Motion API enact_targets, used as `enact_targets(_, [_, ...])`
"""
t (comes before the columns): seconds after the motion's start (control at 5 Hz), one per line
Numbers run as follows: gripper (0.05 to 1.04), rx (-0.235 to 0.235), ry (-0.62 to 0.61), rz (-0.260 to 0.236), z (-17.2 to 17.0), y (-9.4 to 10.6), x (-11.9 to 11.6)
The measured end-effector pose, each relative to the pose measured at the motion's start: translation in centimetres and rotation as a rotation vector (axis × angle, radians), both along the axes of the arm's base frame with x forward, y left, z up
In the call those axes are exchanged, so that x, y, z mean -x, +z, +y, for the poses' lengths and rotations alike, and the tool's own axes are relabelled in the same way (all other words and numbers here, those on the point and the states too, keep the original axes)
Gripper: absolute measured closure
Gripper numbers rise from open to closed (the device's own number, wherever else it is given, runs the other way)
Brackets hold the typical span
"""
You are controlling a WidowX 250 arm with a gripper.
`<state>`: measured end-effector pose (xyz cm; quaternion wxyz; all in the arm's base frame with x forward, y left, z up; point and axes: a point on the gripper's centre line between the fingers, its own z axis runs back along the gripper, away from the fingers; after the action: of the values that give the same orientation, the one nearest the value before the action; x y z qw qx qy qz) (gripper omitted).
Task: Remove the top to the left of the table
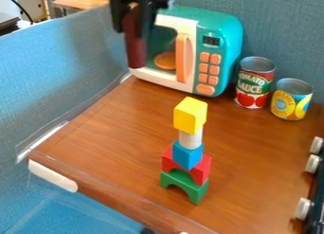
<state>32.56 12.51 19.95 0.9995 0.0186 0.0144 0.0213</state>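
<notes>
At eleven o'clock the claw (134,25) is clamping the red rod (135,52), likely light, stiff and slippery; its straight sides are offering the best hold.

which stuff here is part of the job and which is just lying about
Part of the job:
- gripper, holding a dark red block
- tower: yellow block, white cylinder, blue block, red arch, green arch
- table

Just lying about:
- toy microwave
- taller can
- shorter can
- white knobs
</notes>
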Motion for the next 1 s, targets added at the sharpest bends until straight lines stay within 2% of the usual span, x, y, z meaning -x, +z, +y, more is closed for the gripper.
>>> enact_targets(0.4, [0.567, 0.030, 0.107, 0.034, 5.7, -6.1, -0.3])
enact_targets(0.6, [0.567, 0.006, 0.153, 0.036, 7.5, -8.3, 0.1])
enact_targets(0.8, [0.567, -0.074, 0.112, 0.039, 7.3, -10.1, -0.2])
enact_targets(1.0, [0.567, -0.061, 0.068, -0.014, 5.8, -11.7, -1.2])
